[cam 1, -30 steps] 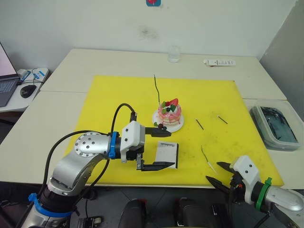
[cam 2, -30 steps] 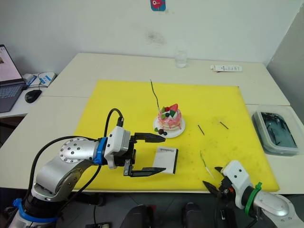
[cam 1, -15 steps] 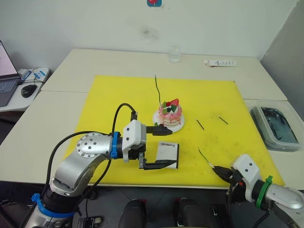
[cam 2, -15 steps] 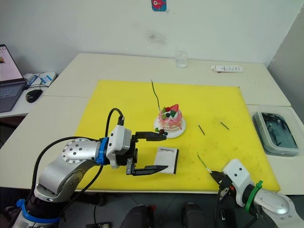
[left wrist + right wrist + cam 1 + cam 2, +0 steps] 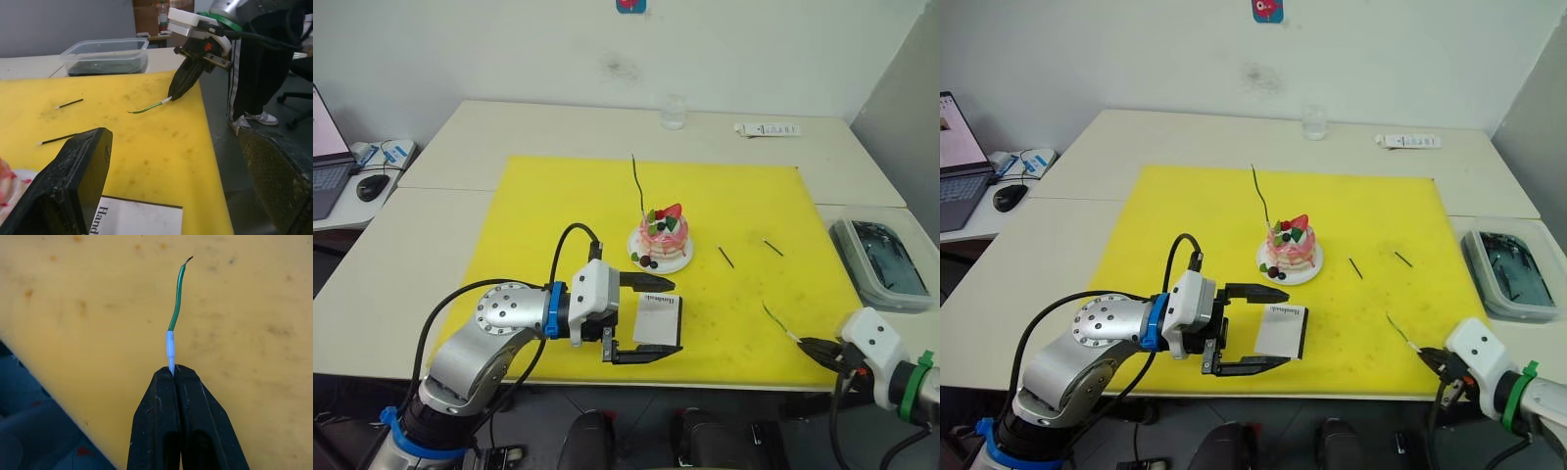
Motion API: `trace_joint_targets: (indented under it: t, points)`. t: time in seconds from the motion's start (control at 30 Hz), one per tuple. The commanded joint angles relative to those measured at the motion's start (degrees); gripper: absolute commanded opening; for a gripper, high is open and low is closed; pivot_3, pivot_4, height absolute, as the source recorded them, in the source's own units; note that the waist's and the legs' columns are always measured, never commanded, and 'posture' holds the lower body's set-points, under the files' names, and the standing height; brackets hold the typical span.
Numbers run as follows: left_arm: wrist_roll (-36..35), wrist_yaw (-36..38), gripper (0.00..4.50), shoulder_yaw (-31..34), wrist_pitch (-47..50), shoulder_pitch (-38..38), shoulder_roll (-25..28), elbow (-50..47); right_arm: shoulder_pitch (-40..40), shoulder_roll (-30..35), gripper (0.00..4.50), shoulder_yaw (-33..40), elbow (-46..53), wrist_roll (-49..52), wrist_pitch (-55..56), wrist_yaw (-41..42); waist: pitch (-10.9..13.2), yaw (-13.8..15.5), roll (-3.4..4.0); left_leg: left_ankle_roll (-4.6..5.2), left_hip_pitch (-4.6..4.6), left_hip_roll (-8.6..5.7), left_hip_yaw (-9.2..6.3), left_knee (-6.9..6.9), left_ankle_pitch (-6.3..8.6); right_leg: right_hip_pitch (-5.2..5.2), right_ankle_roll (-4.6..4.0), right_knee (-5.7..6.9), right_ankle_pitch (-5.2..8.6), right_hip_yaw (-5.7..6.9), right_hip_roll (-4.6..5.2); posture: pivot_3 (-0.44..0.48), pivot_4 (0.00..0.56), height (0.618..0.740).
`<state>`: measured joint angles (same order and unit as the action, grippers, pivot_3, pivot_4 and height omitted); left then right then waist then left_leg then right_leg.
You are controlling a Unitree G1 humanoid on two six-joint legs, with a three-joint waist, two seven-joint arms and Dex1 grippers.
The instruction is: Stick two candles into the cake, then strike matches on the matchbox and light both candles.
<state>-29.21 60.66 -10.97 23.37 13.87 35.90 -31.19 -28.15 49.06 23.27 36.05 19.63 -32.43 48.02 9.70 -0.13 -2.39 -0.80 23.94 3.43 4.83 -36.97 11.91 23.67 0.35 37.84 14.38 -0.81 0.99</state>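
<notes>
Right gripper (image 5: 173, 374) pinches the candle (image 5: 176, 298) by its pale end.

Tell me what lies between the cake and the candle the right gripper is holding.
Between the cake and the candle pinched in the right gripper, two short matches lie apart on the yellow mat, per the eye views.

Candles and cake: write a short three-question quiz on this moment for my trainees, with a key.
1. True or false: one candle already stands in the cake.
2. What does the right gripper pinch? A) a match B) the second candle C) the matchbox
3. What lies between the left gripper's open fingers?

Key: 1 true; 2 B, by its pale end; 3 nothing.
</notes>
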Motion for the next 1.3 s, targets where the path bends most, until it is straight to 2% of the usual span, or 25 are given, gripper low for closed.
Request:
trace_joint_targets:
  t: [0.03, 0.17, 0.43, 0.53, 0.73, 0.83, 0.93, 1.07, 1.3]
  points:
    - [-1.0, 0.1, 4.5, -0.2, -0.6, 0.3, -0.4, -1.8, -1.2, 2.3, 0.03, 5.1, -3.8, 0.7, 3.8, 5.7, 0.0, 0.0, 0.0, 0.0, -0.01, 0.0, -0.01, 0.0, 0.0, -0.01, 0.0, 0.0, 0.0, 0.01, 0.0, 0.0, 0.15, 0.74]
    - [-0.9, -0.3, 4.5, -1.0, -0.6, 0.0, -1.1, -2.5, -3.3, 5.1, 0.03, 9.8, -10.1, 0.8, 7.8, 13.6, 0.0, 0.0, 0.01, 0.0, -0.04, -0.04, -0.02, -0.01, 0.0, -0.09, 0.0, -0.06, 0.0, 0.01, 0.01, 0.0, 0.15, 0.74]
    - [-0.7, -2.7, 4.5, -2.3, 0.7, 0.6, -2.7, -3.9, -0.8, 7.7, 0.03, 8.9, -22.5, -2.7, 14.8, 17.7, 0.0, 0.0, 0.02, 0.0, -0.07, -0.04, -0.05, 0.0, 0.0, -0.14, 0.0, -0.12, 0.0, 0.02, 0.01, 0.0, 0.15, 0.74]
    - [-0.9, -3.3, 4.5, -2.8, 1.7, 1.0, -2.7, -4.3, 0.5, 9.2, 0.62, 7.5, -24.7, -3.9, 15.1, 18.2, 0.0, -0.1, 0.04, 0.0, -0.08, -0.04, -0.04, 0.0, 0.0, -0.14, 0.0, -0.11, 0.0, 0.0, 0.0, 0.0, 0.15, 0.74]
    - [-1.4, -2.8, 4.5, -2.5, 3.2, 1.3, -2.1, -4.2, 3.4, 16.2, 2.74, 8.8, -26.5, -4.5, 12.9, 22.5, 0.0, -0.1, 0.16, 0.0, -0.09, -0.11, -0.01, -0.01, 0.0, -0.15, 0.01, -0.1, -0.01, 0.0, -0.15, 0.0, 0.15, 0.74]
    - [-0.5, -1.3, 4.5, -3.4, 1.4, 2.0, -2.1, -4.6, 6.0, 22.5, 3.83, 8.9, -20.1, -2.4, 3.2, 24.5, 0.0, -0.1, 0.17, 0.0, -0.1, -0.11, -0.01, -0.02, 0.0, -0.15, 0.02, -0.1, -0.01, 0.0, -0.15, 0.0, 0.15, 0.74]
    - [1.5, 0.7, 4.5, -4.2, -2.0, 2.6, -1.7, -3.9, 8.9, 26.2, 3.83, 6.8, -14.5, 0.3, -8.1, 23.6, 0.0, -0.1, 0.21, 0.0, -0.11, -0.08, -0.03, -0.01, 0.0, -0.13, 0.03, -0.06, -0.01, -0.01, -0.16, 0.0, 0.15, 0.74]
    - [2.6, 1.5, 4.5, -4.5, -4.4, 3.0, -2.2, -1.5, 10.8, 27.9, 3.83, 2.4, -10.0, 0.9, -16.5, 20.9, 0.0, 0.3, 0.12, 0.0, -0.08, 0.0, -0.13, 0.01, 0.0, -0.18, -0.08, -0.1, 0.06, 0.1, -0.18, 0.0, 0.15, 0.74]
    - [2.9, 0.0, 4.5, -4.6, -4.8, -0.3, -2.0, -3.9, 10.9, 26.4, 3.83, -1.4, -9.2, -1.5, -18.5, 17.4, 0.0, 0.1, 0.11, 0.03, 0.01, -0.26, -0.01, 0.03, 0.05, -0.16, 0.2, -0.15, 0.18, 0.01, 0.04, 0.0, 0.15, 0.74]
